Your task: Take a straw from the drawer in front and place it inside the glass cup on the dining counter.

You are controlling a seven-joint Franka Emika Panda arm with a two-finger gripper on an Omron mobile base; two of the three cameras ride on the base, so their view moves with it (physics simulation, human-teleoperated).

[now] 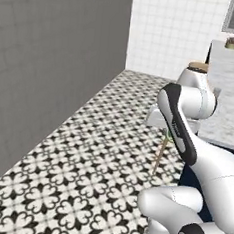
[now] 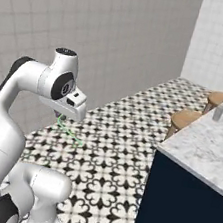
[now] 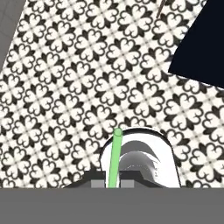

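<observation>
My gripper [image 2: 60,115] is shut on the thin light green straw [image 2: 69,130], which hangs below the hand over the patterned floor. In the hand view the straw [image 3: 116,155] rises from between the fingertips [image 3: 97,184]. From the left base camera the straw [image 1: 161,152] shows as a short green curve under the hand. The glass cup [image 2: 218,113] stands upright on the marble top of the dining counter [image 2: 199,147], well to the right of the gripper. The drawer is out of view.
Three round wooden stools [image 2: 185,117] line the counter's left side. The counter's navy base [image 3: 201,43] lies close to the hand. A grey wall [image 1: 52,73] runs along the left, and black-and-white tiled floor [image 2: 118,150] stretches between the arm and the counter.
</observation>
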